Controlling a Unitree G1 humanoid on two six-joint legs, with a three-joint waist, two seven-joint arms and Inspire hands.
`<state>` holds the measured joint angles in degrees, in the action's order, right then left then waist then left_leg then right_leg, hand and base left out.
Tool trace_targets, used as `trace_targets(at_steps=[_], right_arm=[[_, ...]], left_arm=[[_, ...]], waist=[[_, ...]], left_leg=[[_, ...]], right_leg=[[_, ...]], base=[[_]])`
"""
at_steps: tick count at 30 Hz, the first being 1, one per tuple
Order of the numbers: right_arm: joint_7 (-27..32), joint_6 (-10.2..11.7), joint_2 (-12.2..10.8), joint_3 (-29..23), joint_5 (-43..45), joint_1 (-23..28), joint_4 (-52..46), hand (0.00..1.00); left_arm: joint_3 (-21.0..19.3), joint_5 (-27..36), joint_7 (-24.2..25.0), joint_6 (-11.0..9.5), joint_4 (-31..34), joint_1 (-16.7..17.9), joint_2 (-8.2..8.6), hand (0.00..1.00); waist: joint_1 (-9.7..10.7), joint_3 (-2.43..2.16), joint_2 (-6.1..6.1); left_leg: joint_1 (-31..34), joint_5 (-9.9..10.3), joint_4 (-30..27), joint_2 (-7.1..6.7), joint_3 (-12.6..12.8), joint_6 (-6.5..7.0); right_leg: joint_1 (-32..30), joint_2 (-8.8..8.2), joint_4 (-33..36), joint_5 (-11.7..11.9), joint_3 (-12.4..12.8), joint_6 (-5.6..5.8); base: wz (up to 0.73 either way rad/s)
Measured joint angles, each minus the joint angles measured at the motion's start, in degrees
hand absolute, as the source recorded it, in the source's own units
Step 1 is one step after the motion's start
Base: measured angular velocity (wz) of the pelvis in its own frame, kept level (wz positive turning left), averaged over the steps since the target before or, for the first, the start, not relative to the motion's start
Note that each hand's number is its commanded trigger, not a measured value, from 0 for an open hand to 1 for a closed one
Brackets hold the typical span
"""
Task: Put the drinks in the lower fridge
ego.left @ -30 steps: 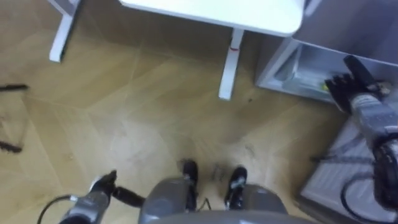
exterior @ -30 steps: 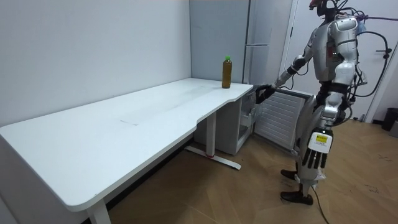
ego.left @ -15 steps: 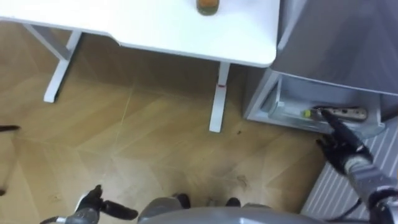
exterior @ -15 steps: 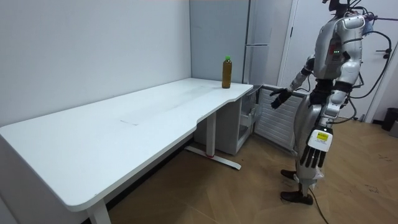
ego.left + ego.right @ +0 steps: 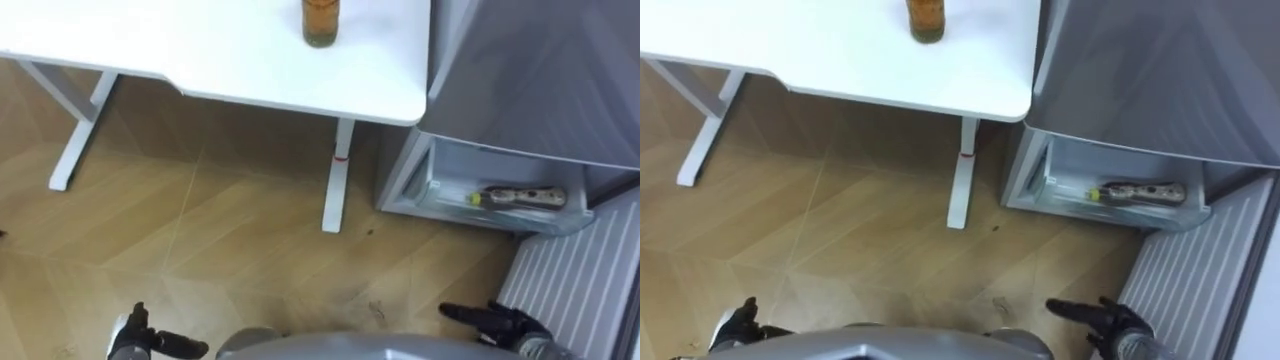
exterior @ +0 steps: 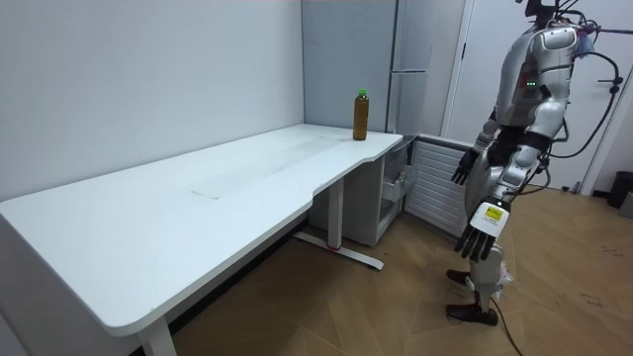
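In left eye view, drinks: bottle [image 5: 320, 20] upright on tabletop [image 5: 200, 55]; second bottle [image 5: 520, 197] lying in lower fridge [image 5: 445, 165].
Room view, hands: left hand [image 6: 482, 235], right hand [image 6: 463, 168] hang empty, fingers straight.
Right eye view, risk: hurried reach could topple bottle near tabletop edge.
Print: none legible.

Two drinks in view: one amber bottle [image 5: 320, 22] and one lying bottle [image 5: 520, 197]. One white table [image 5: 200, 50], one fridge [image 5: 530, 90], two hands: left hand [image 5: 130, 335], right hand [image 5: 500, 322].
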<state>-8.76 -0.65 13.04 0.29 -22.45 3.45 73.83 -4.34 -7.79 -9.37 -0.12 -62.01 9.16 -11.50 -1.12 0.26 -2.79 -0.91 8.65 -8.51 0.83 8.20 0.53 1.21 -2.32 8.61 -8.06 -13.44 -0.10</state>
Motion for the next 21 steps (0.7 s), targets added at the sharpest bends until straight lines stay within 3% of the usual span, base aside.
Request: trace_targets(at_steps=[6,14,21], right_arm=[[1.3,1.3,-1.6,-0.5,5.2,2.6,0.0,0.0],[2.3,0.7,-2.3,-1.7,5.1,4.5,0.0,0.0],[5.0,0.6,-3.1,-2.1,5.2,3.9,0.3,0.0]], left_arm=[[-0.2,-4.2,0.0,-0.1,-0.1,1.2,0.73,0.0],[-0.2,-4.1,0.0,1.2,-0.1,1.9,1.98,0.0],[-0.5,2.8,-1.3,1.3,0.3,0.7,2.1,0.0]], waist=[[0.9,0.11,0.29],[1.2,0.0,0.55],[2.6,0.04,0.86]], left_leg=[[-2.5,1.2,0.1,0.45,0.9,-0.38],[-4.9,2.0,0.2,0.47,1.1,-0.44],[-5.6,2.6,0.0,0.59,1.0,-0.44]], right_leg=[[2.8,0.57,-1.0,-0.2,1.0,0.01],[4.0,0.82,-0.7,-0.8,2.6,0.14],[4.7,1.23,-0.9,-0.9,3.8,0.17]], base=[[-0.1],[-0.1],[-0.07]])
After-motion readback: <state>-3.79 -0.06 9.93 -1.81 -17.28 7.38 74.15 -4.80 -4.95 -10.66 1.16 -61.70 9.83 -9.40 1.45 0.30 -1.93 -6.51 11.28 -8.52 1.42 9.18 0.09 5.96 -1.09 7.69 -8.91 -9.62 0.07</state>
